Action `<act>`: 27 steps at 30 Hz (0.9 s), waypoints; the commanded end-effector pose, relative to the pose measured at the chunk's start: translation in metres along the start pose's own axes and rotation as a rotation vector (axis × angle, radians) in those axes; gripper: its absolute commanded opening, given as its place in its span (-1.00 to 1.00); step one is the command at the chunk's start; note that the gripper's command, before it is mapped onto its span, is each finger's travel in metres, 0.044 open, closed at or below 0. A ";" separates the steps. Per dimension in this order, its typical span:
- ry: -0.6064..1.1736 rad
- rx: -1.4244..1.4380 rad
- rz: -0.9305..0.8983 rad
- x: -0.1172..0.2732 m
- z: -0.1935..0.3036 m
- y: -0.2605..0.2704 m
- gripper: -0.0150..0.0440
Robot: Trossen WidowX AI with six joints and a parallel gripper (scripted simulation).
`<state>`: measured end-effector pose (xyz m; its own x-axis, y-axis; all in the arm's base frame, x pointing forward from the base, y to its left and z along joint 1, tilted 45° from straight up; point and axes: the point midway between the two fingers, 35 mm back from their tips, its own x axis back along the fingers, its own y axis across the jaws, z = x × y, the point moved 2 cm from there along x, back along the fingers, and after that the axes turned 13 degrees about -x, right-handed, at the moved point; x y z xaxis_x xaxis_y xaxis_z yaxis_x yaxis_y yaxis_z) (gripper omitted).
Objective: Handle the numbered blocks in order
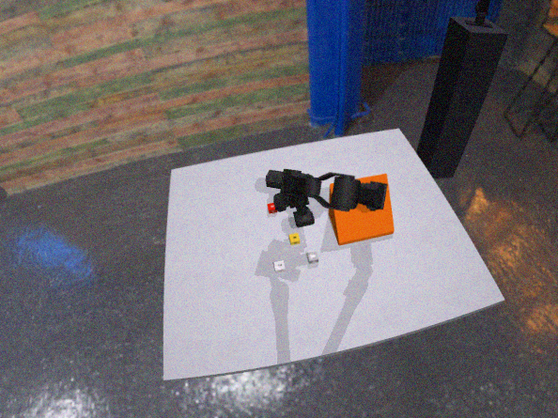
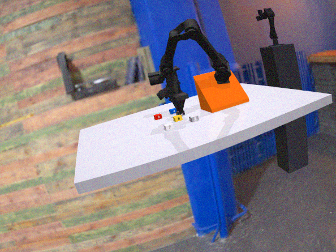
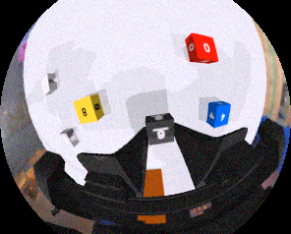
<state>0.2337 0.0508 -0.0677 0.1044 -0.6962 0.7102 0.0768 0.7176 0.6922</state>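
Note:
My gripper (image 2: 180,112) (image 3: 159,128) is shut on the black block (image 3: 160,135), a fingertip against each side. Its digit is not clear, and I cannot tell whether it touches the table. The red block (image 1: 271,208) (image 2: 158,116) (image 3: 203,48) shows 0. The blue block (image 2: 172,111) (image 3: 218,114) shows 4 and is hidden by the arm in the top view. The yellow block (image 1: 294,239) (image 2: 177,118) (image 3: 87,109) shows 8. The white block (image 1: 279,266) (image 2: 168,127) (image 3: 49,84) shows 7. The grey block (image 1: 313,257) (image 2: 194,118) (image 3: 71,137) has an unreadable digit.
An orange wedge (image 1: 364,226) (image 2: 223,95) stands on the white table (image 1: 211,309) (image 2: 113,152), beside the blocks and under the arm's base. The yellow block is close to the gripper on one side, the blue block on the other.

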 end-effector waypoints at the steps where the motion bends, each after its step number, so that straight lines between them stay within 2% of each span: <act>1: 0.001 -0.006 -0.005 -0.001 0.000 0.000 -0.08; 27: 0.001 -0.006 -0.004 0.014 0.000 0.000 -0.08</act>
<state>0.2344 0.0419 -0.0591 0.1052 -0.7040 0.7023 0.0922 0.7101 0.6980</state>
